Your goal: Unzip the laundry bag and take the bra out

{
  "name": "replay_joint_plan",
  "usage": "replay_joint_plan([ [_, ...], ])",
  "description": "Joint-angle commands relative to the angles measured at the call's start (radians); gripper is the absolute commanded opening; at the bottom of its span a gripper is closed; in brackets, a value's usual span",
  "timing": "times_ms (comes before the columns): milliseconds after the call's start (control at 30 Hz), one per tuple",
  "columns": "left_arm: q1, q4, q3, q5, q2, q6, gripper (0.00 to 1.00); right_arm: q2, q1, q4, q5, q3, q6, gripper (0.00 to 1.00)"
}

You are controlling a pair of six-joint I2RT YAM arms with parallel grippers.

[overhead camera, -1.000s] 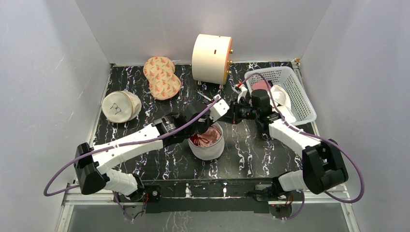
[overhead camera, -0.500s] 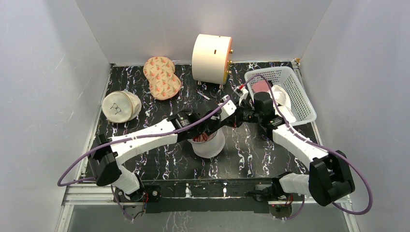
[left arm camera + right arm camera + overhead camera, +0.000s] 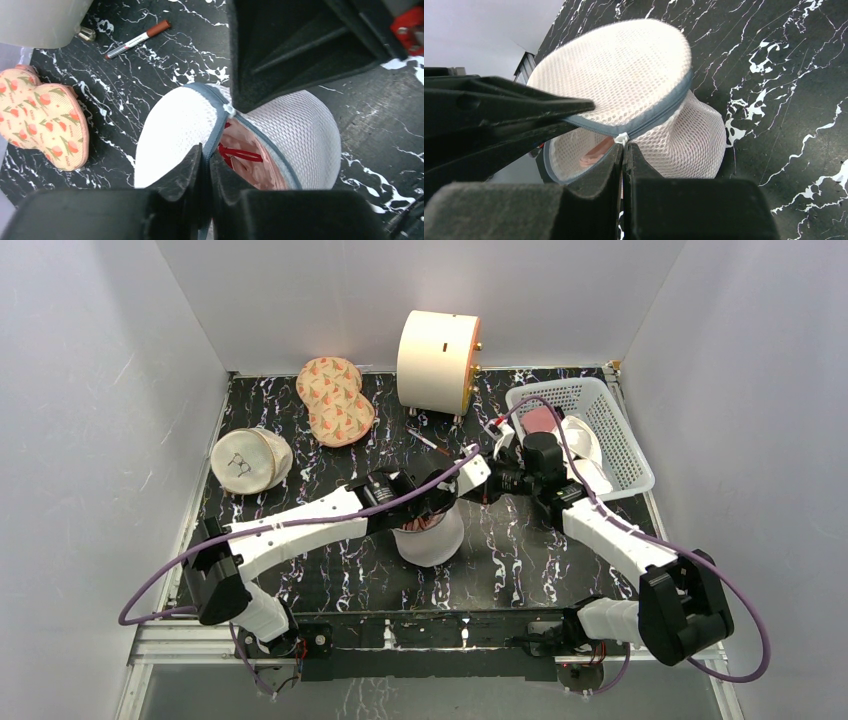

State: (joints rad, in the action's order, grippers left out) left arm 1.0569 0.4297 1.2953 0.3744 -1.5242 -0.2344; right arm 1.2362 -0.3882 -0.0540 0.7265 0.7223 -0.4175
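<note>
The laundry bag (image 3: pixel 432 542), a white mesh drum with a grey zip, stands at the table's middle, partly unzipped. The rose-pink bra (image 3: pixel 257 170) with a red strap shows through the gap, and a little in the right wrist view (image 3: pixel 596 150). My left gripper (image 3: pixel 206 150) is shut on the bag's grey zip rim; from above it (image 3: pixel 432 508) sits over the bag. My right gripper (image 3: pixel 623 146) is shut on the white zip pull (image 3: pixel 622 137) at the bag's far right side (image 3: pixel 478 490). The lid (image 3: pixel 619 75) is tilted up.
A cream round pouch (image 3: pixel 247 460) lies far left and an orange peanut-shaped pouch (image 3: pixel 335 400) behind it. A cream cylinder (image 3: pixel 438 360) stands at the back. A white basket (image 3: pixel 590 440) is at the right. A marker pen (image 3: pixel 137 38) lies behind the bag.
Over the last second my left arm swung right and forward over the bag, covering the opening that showed the bra. My right gripper shifted slightly left. Little change in the last half second.
</note>
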Motion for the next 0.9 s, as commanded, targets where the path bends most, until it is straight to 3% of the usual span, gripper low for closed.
replay_joint_plan([
  [0,0.003,0.045,0.006,-0.044,0.087,-0.035,0.03,0.030,0.010,-0.052,-0.025,0.035,-0.008,0.00],
  [167,0.003,0.075,0.015,-0.070,0.129,-0.059,0.00,0.073,0.025,-0.037,-0.005,0.059,0.029,0.00],
  [500,0.006,0.200,0.075,-0.260,0.192,-0.130,0.00,0.161,0.037,-0.022,0.123,0.116,0.172,0.00],
  [867,0.008,0.202,0.119,-0.320,0.222,-0.136,0.00,0.243,0.020,-0.180,0.301,0.136,0.164,0.00],
])
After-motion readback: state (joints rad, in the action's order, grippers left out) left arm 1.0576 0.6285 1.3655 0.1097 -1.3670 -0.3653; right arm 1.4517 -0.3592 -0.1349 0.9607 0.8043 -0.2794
